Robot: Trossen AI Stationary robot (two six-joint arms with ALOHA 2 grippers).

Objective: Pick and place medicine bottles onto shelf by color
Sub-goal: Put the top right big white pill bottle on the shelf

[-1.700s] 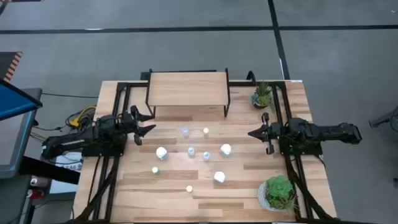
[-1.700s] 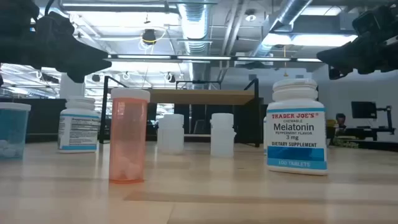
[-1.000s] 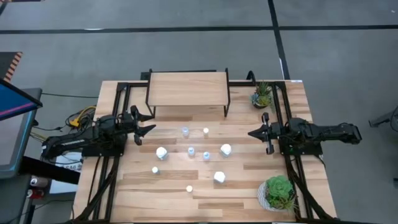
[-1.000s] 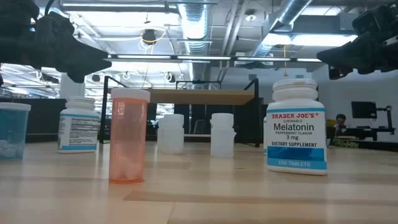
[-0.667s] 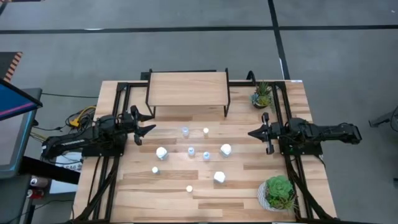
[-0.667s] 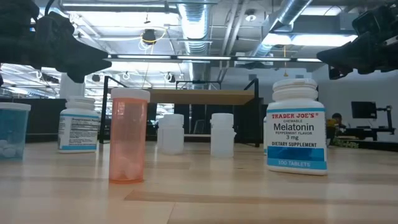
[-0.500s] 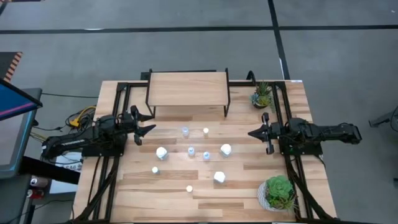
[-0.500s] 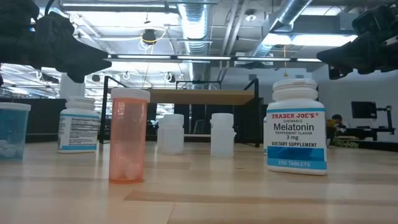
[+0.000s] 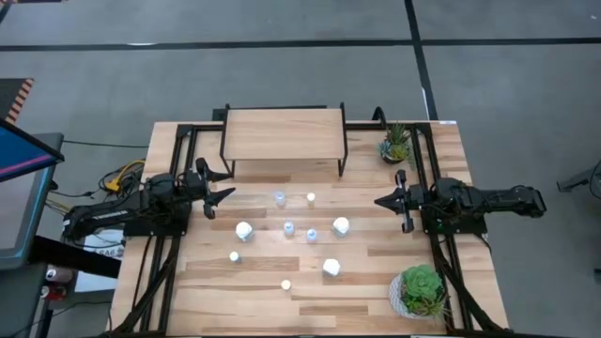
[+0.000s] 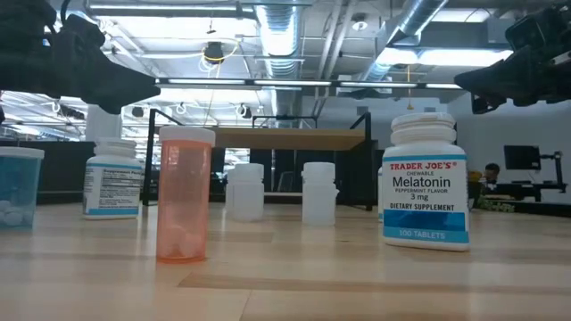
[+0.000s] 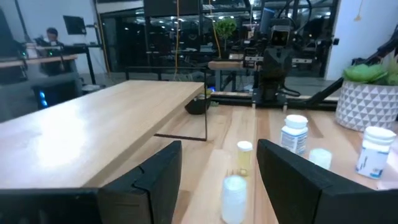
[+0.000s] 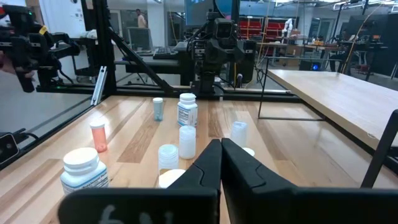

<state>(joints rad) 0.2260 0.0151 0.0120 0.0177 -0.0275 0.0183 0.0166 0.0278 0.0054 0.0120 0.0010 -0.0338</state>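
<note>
Several small medicine bottles stand upright on the table in front of the shelf (image 9: 285, 134). Among them are white ones (image 9: 341, 225) (image 9: 243, 230) (image 9: 331, 268), pale-blue ones (image 9: 279, 198) (image 9: 312, 235), and an orange one (image 10: 185, 194) with a white cap. A white Melatonin bottle (image 10: 426, 183) stands near the low camera. My left gripper (image 9: 222, 188) is open and empty, above the table left of the bottles. In its wrist view (image 11: 217, 180) a pale bottle (image 11: 234, 198) shows beyond the open fingers. My right gripper (image 9: 381, 200) is shut and empty, right of the bottles (image 12: 221, 158).
A small potted plant (image 9: 397, 143) stands at the far right corner and a larger one (image 9: 421, 289) in a white pot at the near right. Black frame rails (image 9: 178, 150) run along both table sides. The shelf top is bare. People show in the room beyond.
</note>
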